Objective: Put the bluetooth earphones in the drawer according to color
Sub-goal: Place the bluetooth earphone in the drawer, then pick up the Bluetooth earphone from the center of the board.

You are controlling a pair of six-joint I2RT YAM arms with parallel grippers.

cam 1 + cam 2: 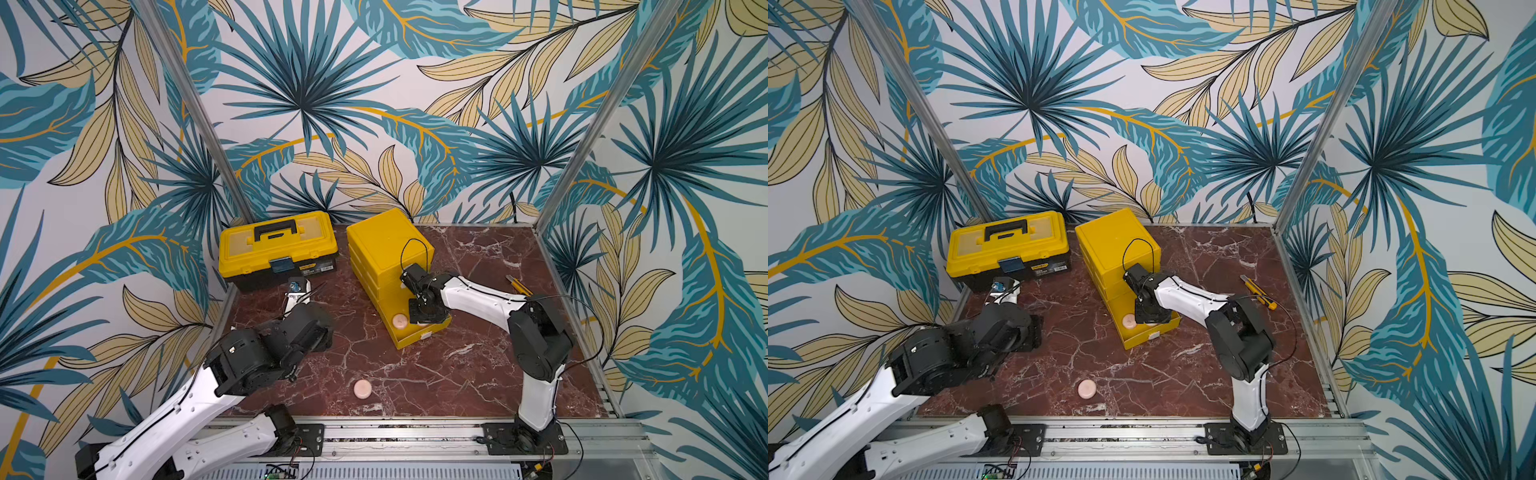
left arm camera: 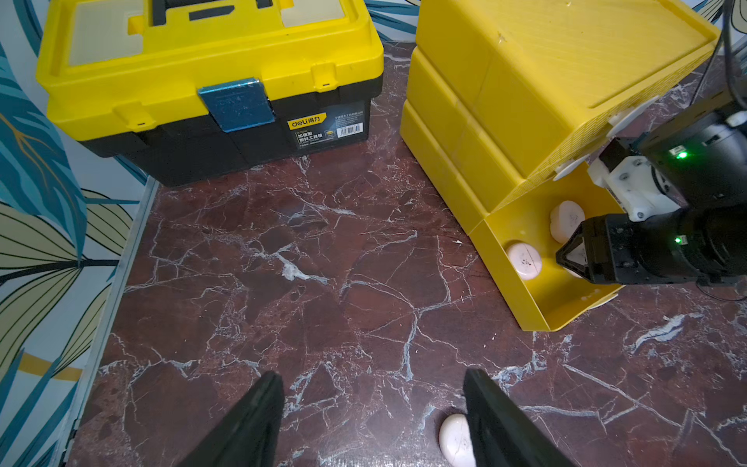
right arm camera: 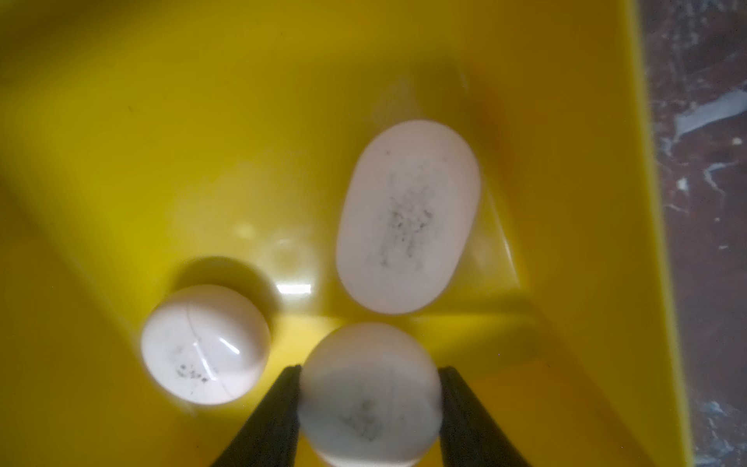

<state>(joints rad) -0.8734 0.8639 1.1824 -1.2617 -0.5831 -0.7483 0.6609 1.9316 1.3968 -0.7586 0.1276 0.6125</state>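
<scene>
The yellow chest (image 1: 386, 245) has its bottom drawer (image 1: 411, 340) pulled out. My right gripper (image 3: 370, 368) reaches down into that drawer and is shut on a pale pink earphone case (image 3: 370, 404), with a finger against each side. Two more pale pink cases (image 3: 408, 218) (image 3: 204, 343) lie on the drawer floor. One of them (image 1: 401, 321) shows in both top views. Another pink case (image 1: 363, 388) lies alone on the marble near the front edge. My left gripper (image 2: 371, 374) hovers open over the table, and that loose case (image 2: 454, 440) sits just inside one finger.
A yellow and black toolbox (image 1: 276, 249) stands shut at the back left, close beside the chest. A yellow utility knife (image 1: 517, 284) lies by the right wall. The chest's two upper drawers are shut. The table is dark red marble (image 1: 436, 374).
</scene>
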